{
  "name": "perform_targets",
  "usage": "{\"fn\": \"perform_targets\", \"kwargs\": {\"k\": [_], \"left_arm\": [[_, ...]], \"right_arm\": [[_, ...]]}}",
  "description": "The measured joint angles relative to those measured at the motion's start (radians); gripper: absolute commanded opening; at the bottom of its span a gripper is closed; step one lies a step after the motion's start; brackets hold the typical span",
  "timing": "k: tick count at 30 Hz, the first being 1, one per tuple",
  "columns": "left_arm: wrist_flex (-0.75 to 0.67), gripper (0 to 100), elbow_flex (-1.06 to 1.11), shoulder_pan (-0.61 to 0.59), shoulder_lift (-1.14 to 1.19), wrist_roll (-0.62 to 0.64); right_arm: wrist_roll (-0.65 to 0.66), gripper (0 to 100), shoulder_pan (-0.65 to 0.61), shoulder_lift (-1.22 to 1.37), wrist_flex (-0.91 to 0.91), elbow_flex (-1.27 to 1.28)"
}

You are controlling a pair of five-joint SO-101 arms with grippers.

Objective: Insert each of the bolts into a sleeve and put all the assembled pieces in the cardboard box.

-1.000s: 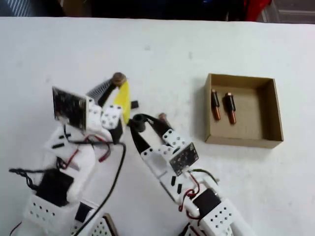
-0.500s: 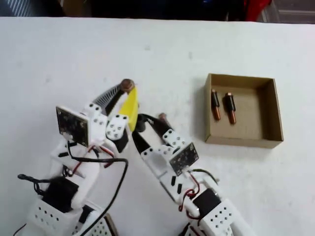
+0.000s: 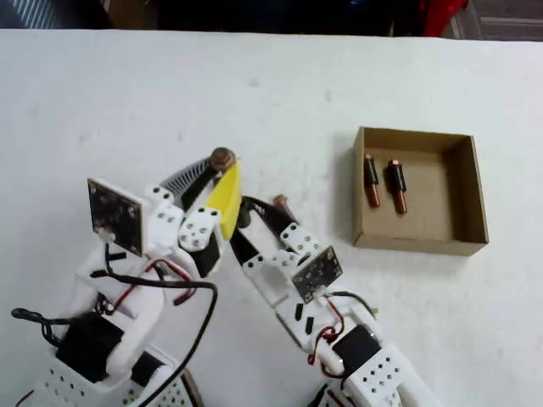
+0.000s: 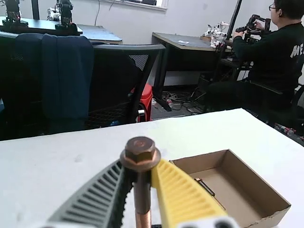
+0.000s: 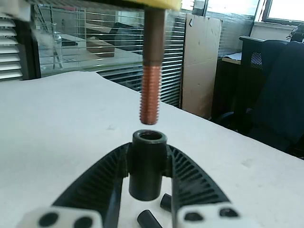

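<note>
bolt [image 5: 150,71]: upright, threaded tip just above the sleeve [image 5: 148,166] mouth, left of cardboard box [image 3: 416,244] | left gripper [image 4: 140,164]: clamped on bolt shank under the head | right gripper [image 5: 148,148]: clamped around sleeve | risk: a slight offset could catch the tip on the sleeve's edge, tilting or jamming it

Bright, even light on white table [image 3: 280,85]; shadows soft, faint. Right wrist view: daylight bright through blinds [image 5: 95,47].
</note>
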Motion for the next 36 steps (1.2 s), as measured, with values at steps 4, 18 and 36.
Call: {"fn": "perform_targets", "kwargs": {"k": [4, 18, 36], "left_arm": [[0.021, 2, 0.0, 0.023, 0.0, 0.002], [-0.055, 2, 0.044, 0.035, 0.0, 0.0], [-0.064, 2, 0.044, 0.035, 0.0, -0.029]], "right_arm": [[0.0, 1.6, 0.0, 0.0, 0.0, 0.0], [0.0, 1.6, 0.0, 0.0, 0.0, 0.0], [0.0, 1.6, 0.0, 0.0, 0.0, 0.002]]}}
